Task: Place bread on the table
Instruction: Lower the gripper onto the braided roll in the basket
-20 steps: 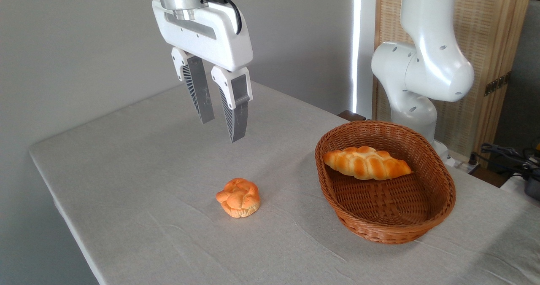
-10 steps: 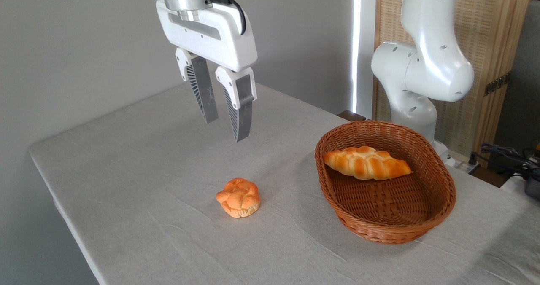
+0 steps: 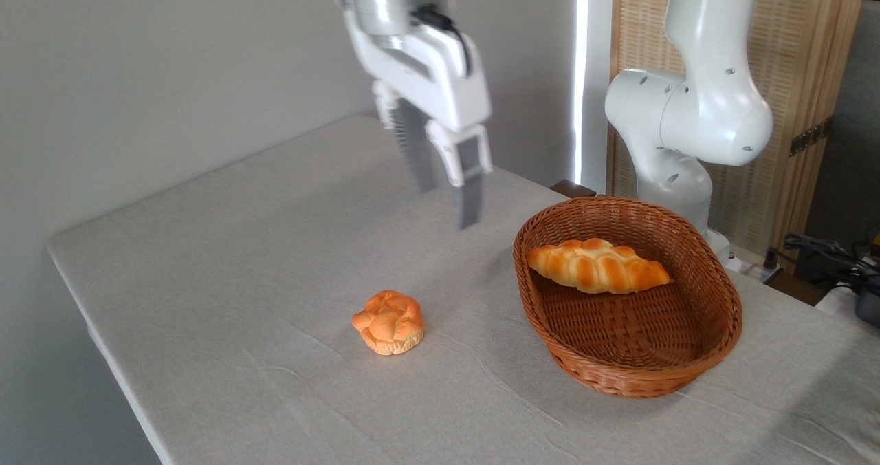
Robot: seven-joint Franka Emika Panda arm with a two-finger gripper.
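Camera: bread [image 3: 597, 265] lies in basket [image 3: 629, 355].

Wicker basket [image 3: 715, 344], knotted bun [image 3: 388, 322] apart

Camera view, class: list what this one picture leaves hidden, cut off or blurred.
- Gripper: motion-blurred, but plainly open.
- Bread: its underside and how it rests are hidden against the basket wall.
- Basket: the floor along its near side is hidden by its own rim.
- Table: near and right edges cut off by the frame.
- Arm: top cut off by the frame; base hidden behind the basket.
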